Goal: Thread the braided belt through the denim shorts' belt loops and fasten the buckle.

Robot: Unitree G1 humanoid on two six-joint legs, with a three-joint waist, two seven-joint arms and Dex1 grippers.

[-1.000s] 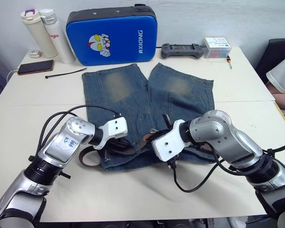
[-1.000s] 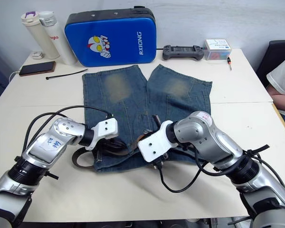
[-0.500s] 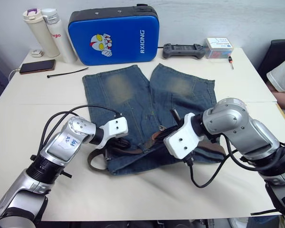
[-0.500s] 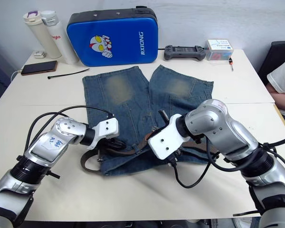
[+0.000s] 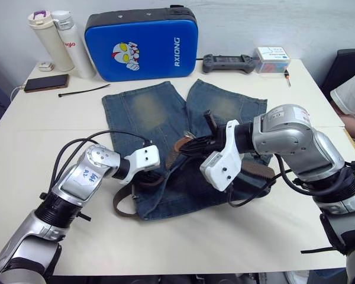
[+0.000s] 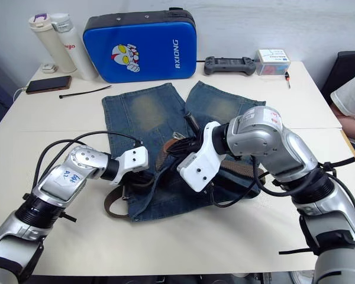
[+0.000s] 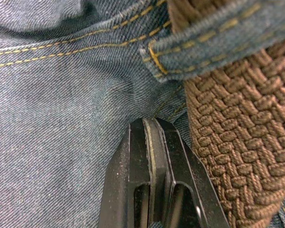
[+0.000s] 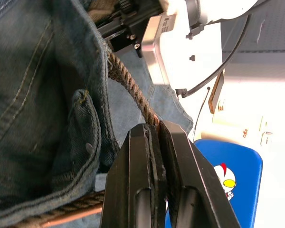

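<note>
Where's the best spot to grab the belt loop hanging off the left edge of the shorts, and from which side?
Probably the outer bend of the belt, coming from the robot's left: there it curves clear of the shorts onto bare table, so a gripper would pinch no denim.

We're in what looks like an office or robotics lab, with pale plain tables (image 5: pixel 59 248) pushed edge to edge against a bare white wall (image 5: pixel 272 21). Up at eleven o'clock stand two white flasks (image 5: pixel 56 41) beside a phone (image 5: pixel 44 83) on a charging lead, at twelve a blue padded case (image 5: pixel 141 42) with a cartoon figure leans on the wall, and at one o'clock lies a handheld controller (image 5: pixel 226 62) next to a small box (image 5: pixel 271 59). Over at three o'clock a person (image 5: pixel 350 97) sits in a dark chair (image 5: pixel 349 62).
</note>
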